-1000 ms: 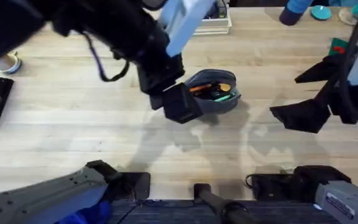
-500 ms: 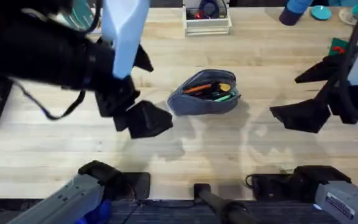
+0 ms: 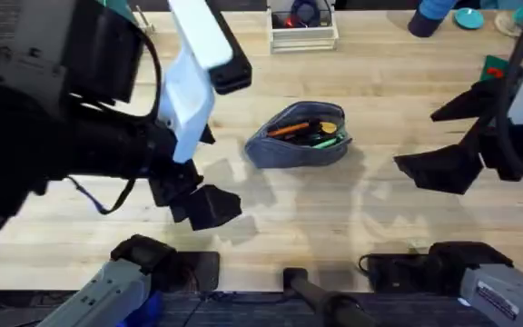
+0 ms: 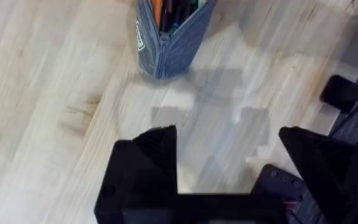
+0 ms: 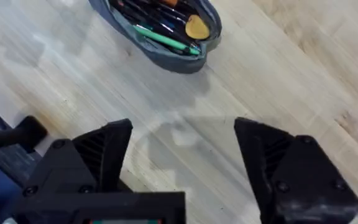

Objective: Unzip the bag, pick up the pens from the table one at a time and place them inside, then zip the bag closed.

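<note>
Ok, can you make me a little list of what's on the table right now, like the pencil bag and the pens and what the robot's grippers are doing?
bag: grey-blue pencil pouch lying on the table, zipper open
pens: an orange pen and a green pen lie inside the open pouch, with darker ones beside them
left gripper: open, empty, above bare table, apart from the pouch
right gripper: open, empty, off to the pouch's right side
zip step: not yet done
</note>
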